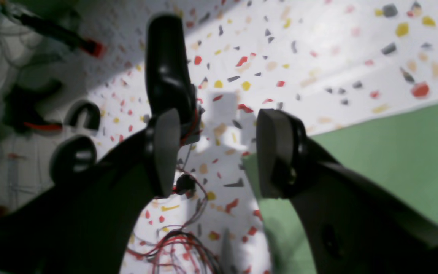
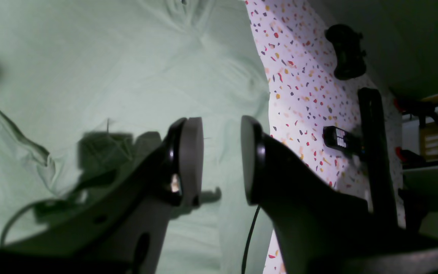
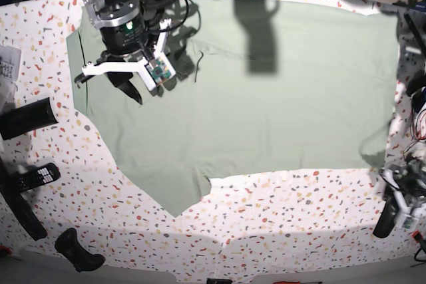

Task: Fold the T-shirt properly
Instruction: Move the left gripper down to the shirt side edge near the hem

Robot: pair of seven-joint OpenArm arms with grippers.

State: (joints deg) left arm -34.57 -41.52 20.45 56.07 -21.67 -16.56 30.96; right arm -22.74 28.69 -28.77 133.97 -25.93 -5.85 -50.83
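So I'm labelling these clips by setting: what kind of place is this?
Probably a robotics lab bench, not a home: a terrazzo-patterned tabletop with the T-shirt spread out, loose red and black wiring at its edge, and a remote control lying nearby.

The pale green T-shirt (image 3: 266, 98) lies spread flat, unfolded, across the far worktop (image 3: 279, 217), sleeve pointing near-left.

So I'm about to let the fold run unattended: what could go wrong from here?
1. The right gripper hangs open over the far-left part of the T-shirt, not an edge, so it may pinch both layers.
2. The left gripper is open over bare table beside the hem and could miss it.
3. Loose wires below it might snag.
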